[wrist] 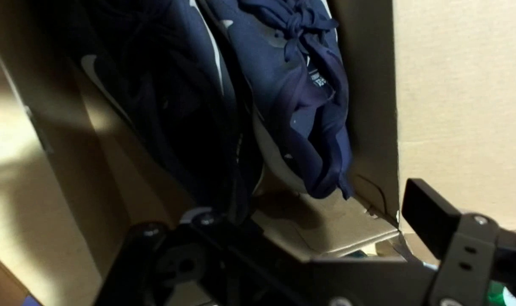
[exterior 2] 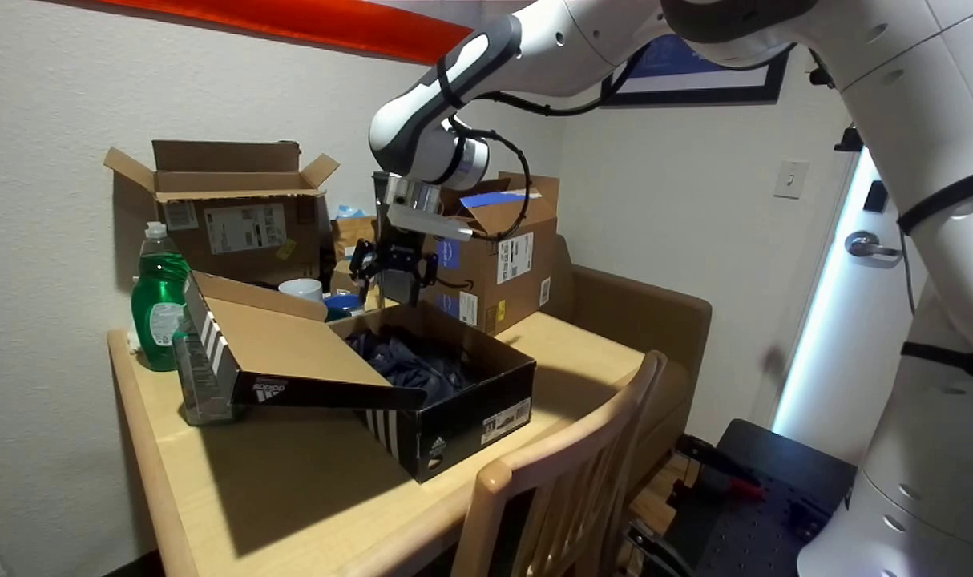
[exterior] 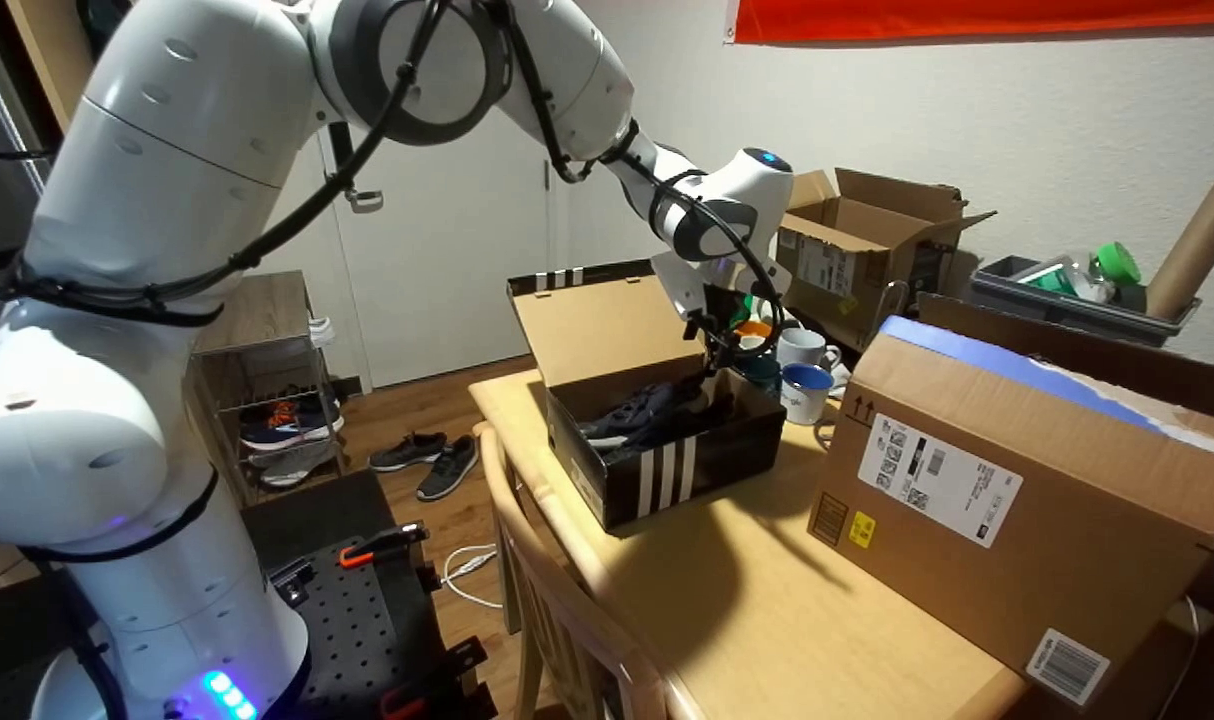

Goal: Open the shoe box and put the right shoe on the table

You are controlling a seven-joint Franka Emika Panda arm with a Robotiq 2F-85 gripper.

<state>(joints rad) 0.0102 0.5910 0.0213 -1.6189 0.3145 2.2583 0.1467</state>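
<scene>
Shoe box [exterior: 667, 472] open, shoes [wrist: 275, 85] inside; fingers [wrist: 430, 216] parted nearby.

close wrist cam, top-down, shoe box [exterior: 705, 464] in both ext. views

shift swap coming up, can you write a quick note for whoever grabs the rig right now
Pincer: open, nothing between its fingers, near the heel end of the shoes; the views don't settle whether it touches anything.
Shoe box: on the table, lid flipped back.
Shoes: two, dark blue, side by side inside the box, heels toward the pincer. Which one is the right shoe is hard to be sure of.
Done: box opened.
Left: identify the right shoe, grip it, lift it out, set it on the table.
</scene>
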